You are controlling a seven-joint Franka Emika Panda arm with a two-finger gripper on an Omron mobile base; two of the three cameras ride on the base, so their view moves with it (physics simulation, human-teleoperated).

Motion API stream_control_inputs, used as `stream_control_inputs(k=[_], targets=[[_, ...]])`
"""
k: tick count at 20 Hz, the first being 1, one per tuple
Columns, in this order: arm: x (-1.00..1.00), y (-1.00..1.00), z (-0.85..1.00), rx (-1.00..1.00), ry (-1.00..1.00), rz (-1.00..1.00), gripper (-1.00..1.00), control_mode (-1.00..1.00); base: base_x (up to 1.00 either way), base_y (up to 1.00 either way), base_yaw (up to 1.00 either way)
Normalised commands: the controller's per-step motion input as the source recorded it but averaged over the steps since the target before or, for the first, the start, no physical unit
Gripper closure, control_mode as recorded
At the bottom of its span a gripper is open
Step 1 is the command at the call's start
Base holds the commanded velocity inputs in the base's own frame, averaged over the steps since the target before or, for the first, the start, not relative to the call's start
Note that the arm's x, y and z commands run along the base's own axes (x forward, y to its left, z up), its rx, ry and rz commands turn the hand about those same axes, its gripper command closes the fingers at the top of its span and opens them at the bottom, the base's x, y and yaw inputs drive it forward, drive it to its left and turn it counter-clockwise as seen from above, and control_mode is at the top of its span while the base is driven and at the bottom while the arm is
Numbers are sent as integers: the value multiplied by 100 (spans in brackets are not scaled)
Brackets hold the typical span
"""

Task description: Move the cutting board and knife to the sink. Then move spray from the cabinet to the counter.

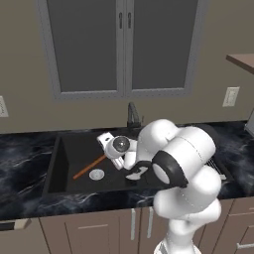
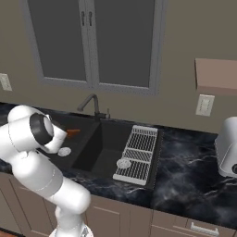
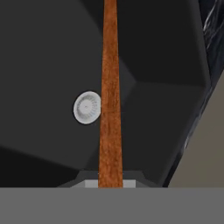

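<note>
The cutting board (image 1: pixel 90 166) is seen edge-on as a thin reddish-brown strip slanting over the left half of the sink (image 1: pixel 64 163), above the round drain (image 1: pixel 96 174), with its near end clamped between the jaws of the gripper (image 1: pixel 112 151), so I judge the first item is being picked up from the sink. To the right, a white rack (image 2: pixel 137 152) lies over the basin's right side; the knife and the spray remain to be moved

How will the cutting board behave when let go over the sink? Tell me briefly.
The cutting board looks stiff: it runs straight out from the gripper without sagging. Held edge-on over the sink, it would probably tip flat once released. Its grainy wood seems unlikely to slip.
</note>
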Motion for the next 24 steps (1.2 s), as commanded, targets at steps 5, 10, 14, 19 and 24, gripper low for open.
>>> stream_control_inputs(k=[5,10,14,19,24], targets=[[0,2,-18,0,3,0,100,-100,0,0,0],[2,8,-14,0,6,0,-100,-100,0,0,0],[0,0,-6,0,0,0,-100,-100,0,0,0],[0,0,-6,0,0,0,-100,-100,0,0,0],[0,0,-2,0,0,0,-100,-100,0,0,0]])
